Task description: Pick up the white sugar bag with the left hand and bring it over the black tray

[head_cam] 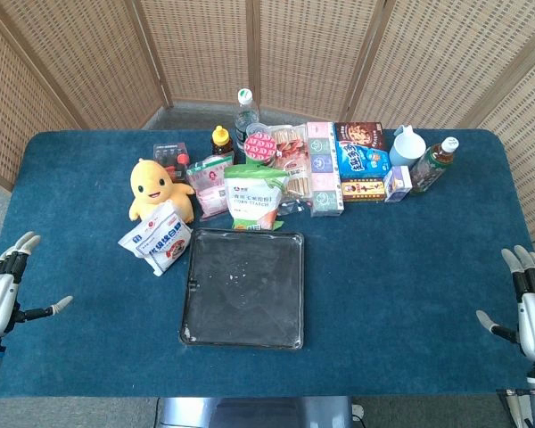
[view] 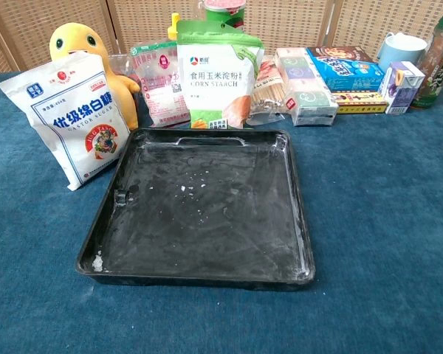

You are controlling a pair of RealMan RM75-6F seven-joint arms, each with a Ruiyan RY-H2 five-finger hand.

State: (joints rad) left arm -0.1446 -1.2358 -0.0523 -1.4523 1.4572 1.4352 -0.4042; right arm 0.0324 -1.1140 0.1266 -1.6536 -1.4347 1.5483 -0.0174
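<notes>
The white sugar bag (head_cam: 157,235) (view: 70,118) leans against a yellow plush toy (head_cam: 157,188), just left of the black tray (head_cam: 201,308) (view: 280,251), which lies bare in the table's middle. My left hand (head_cam: 4,290) hovers at the table's far left edge, fingers spread, holding nothing and well away from the bag. My right hand (head_cam: 530,299) is at the far right edge, also spread and holding nothing. The chest view shows neither hand.
Behind the tray stands a corn starch pouch (head_cam: 254,198) (view: 214,81), a pink packet (head_cam: 210,183), snack boxes (head_cam: 325,169), bottles (head_cam: 243,111), a green tea bottle (head_cam: 435,163) and a white mug (head_cam: 407,145). Blue cloth covers the table; wicker screens stand behind.
</notes>
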